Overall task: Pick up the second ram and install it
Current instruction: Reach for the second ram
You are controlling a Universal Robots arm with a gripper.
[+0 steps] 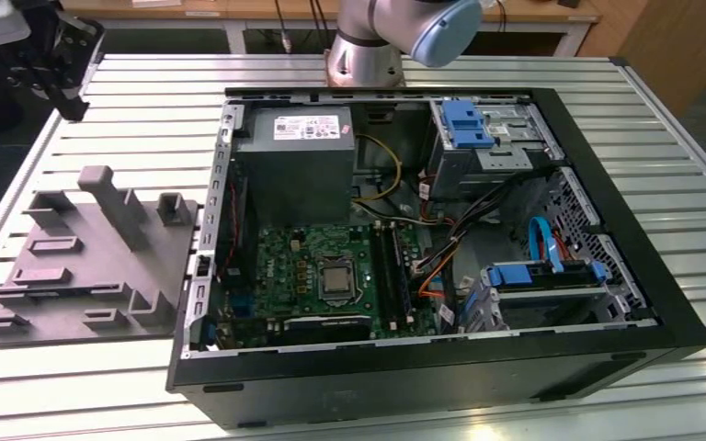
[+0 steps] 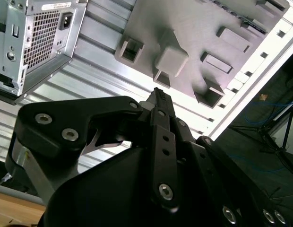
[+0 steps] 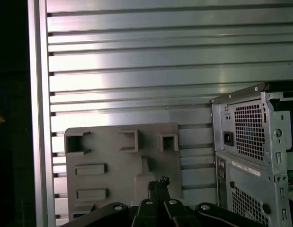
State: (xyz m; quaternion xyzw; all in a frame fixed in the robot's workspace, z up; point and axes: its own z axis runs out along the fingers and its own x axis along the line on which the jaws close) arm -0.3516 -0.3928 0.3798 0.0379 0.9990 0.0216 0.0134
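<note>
My gripper [image 1: 74, 108] hangs at the exterior view's far left, over the slatted table just beyond the grey holder block [image 1: 84, 266]. In both wrist views its fingertips [image 2: 158, 94] [image 3: 159, 182] are pressed together and shut, with nothing showing between them. They hover above the holder block [image 2: 193, 28] [image 3: 118, 161], whose long slot holds a thin dark stick. The second ram is that stick. Long dark slot strips [image 1: 390, 266] run beside the processor socket on the green motherboard [image 1: 310, 262] inside the open computer case [image 1: 451, 363].
The case's perforated rear panel [image 3: 250, 137] [image 2: 33, 42] stands close beside the holder block. A grey power supply [image 1: 298, 156], blue drive brackets [image 1: 463, 124] and loose cables fill the case. The arm's base [image 1: 366, 55] rises behind the case. The table edge [image 3: 38, 118] borders a dark drop.
</note>
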